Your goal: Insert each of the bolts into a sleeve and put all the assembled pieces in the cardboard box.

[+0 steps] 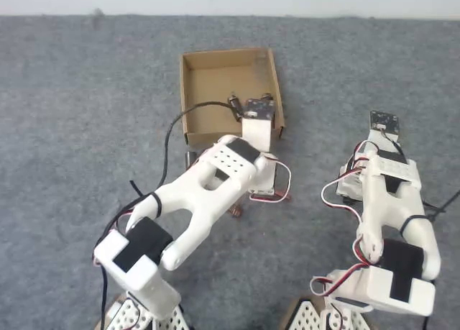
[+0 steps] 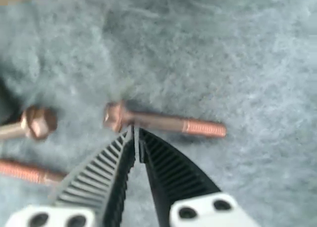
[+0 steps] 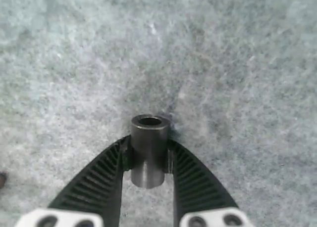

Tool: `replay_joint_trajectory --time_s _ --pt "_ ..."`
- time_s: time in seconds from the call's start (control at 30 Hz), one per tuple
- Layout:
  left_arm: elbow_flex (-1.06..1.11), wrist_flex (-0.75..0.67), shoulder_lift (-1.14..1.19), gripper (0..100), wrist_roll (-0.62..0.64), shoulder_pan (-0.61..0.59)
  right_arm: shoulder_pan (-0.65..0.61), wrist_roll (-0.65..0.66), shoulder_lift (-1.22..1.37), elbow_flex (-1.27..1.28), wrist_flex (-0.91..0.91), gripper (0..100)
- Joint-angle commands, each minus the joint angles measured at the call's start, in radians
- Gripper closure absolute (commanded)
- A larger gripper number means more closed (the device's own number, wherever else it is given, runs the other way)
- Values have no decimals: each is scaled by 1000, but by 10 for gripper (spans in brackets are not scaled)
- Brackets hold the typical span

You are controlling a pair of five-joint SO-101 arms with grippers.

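The left hand [image 2: 134,134] is all but closed on nothing, its tips at a copper bolt [image 2: 163,122] lying on the grey table [image 2: 233,49], with 2 more bolts [image 2: 34,123] nearby. The right hand [image 3: 148,150] clamps an upright dark sleeve [image 3: 149,138]. The cardboard box [image 1: 215,82] sits beyond the left arm.

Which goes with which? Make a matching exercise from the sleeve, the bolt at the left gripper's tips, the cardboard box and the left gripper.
Things:
1. sleeve
2. bolt
3. cardboard box
4. left gripper

States:
a. lying flat on the carpet
b. brown, open on top
c. shut, nothing between its fingers
d. upright, clamped in the right gripper

Pairs: 1-d, 2-a, 3-b, 4-c
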Motion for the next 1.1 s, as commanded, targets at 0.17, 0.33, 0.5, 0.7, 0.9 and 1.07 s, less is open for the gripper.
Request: replay_joint_trajectory --time_s 0.17,0.33,0.5,0.7,0.9,1.07 --pt "-85 87 26 988 137 -12 -15 14 -64 -31 -13 991" --pt "-130 52 123 988 137 -12 -15 14 -64 -31 -13 991" --pt "-213 44 192 988 138 -44 -15 14 -64 -31 -12 991" --pt "-346 31 288 988 138 -100 -15 14 -64 -31 -10 991" --pt "-421 38 302 988 135 -97 -15 14 -64 -31 -8 991" --pt "-367 31 175 987 133 -98 -15 14 -64 -31 -10 991"
